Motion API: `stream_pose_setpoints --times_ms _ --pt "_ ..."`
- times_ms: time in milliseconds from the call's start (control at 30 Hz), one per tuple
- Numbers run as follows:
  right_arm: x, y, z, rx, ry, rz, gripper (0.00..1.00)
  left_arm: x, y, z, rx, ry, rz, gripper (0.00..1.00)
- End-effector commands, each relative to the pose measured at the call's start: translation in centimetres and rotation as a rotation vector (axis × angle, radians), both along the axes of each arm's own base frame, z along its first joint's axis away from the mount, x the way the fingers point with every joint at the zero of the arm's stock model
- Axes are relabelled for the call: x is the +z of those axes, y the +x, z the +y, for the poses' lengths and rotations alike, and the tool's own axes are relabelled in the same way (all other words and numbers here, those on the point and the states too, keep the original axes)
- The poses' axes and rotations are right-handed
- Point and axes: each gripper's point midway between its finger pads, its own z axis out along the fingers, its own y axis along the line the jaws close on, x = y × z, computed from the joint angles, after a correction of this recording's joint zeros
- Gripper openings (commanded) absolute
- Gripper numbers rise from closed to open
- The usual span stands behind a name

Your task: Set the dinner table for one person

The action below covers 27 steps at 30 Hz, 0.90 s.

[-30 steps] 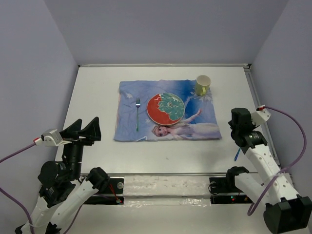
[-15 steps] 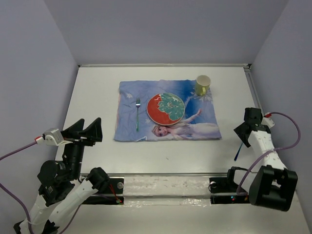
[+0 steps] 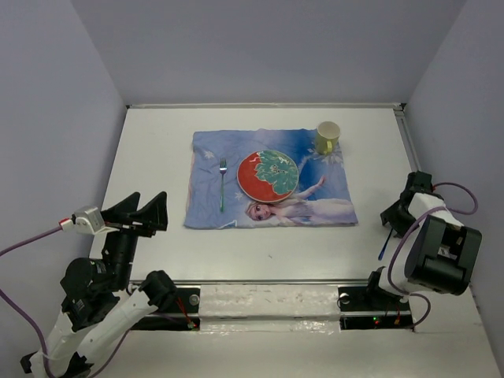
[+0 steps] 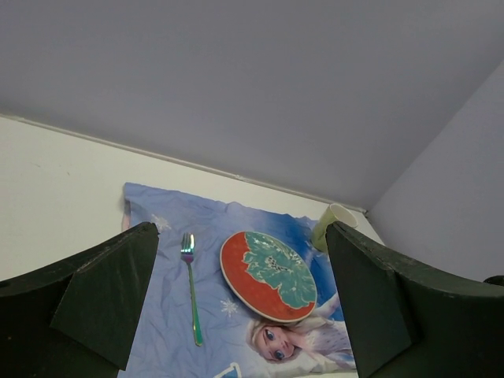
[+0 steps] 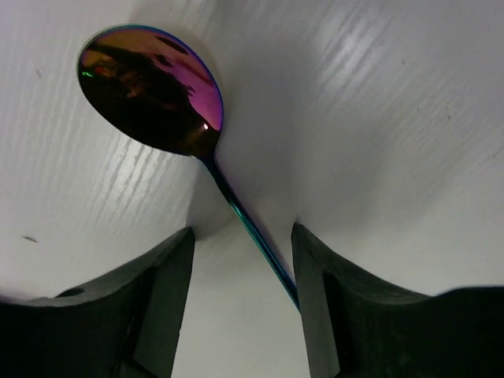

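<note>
At the overhead frame's right edge, right gripper [image 5: 241, 232] has dropped astride the spoon [image 5: 150, 87], jaws apart, unclamped; pickup seems next; left gripper [image 3: 146, 202] hangs spread wide.

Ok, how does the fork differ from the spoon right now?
Place: the fork lies on the blue mat, left of the plate; the spoon lies on the bare table, off the mat to the right. Handling: no gripper is near the fork; the spoon's handle runs between the open fingers of the right gripper, not pinched. Shared: both have a rainbow-tinted metallic finish.
</note>
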Motion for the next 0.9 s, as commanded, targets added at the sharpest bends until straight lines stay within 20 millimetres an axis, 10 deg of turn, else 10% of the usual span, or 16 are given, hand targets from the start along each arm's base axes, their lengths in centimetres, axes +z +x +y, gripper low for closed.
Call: stream_pose_setpoints --times_ms 0,467,867 --pt "0.4 2.3 -0.7 0.053 -0.009 -0.051 0.50 3.1 -4.0 4.5 -0.008 -0.198 -0.165 0.99" --pt "1.5 4.9 -0.7 0.131 -0.006 -0.140 0.00 2.9 -3.9 4.3 -0.030 -0.193 -0.154 0.99" --pt "5.1 6.5 0.8 0.262 -0.208 -0.165 0.00 2.8 -3.6 4.1 -0.018 -0.183 -0.150 0.99"
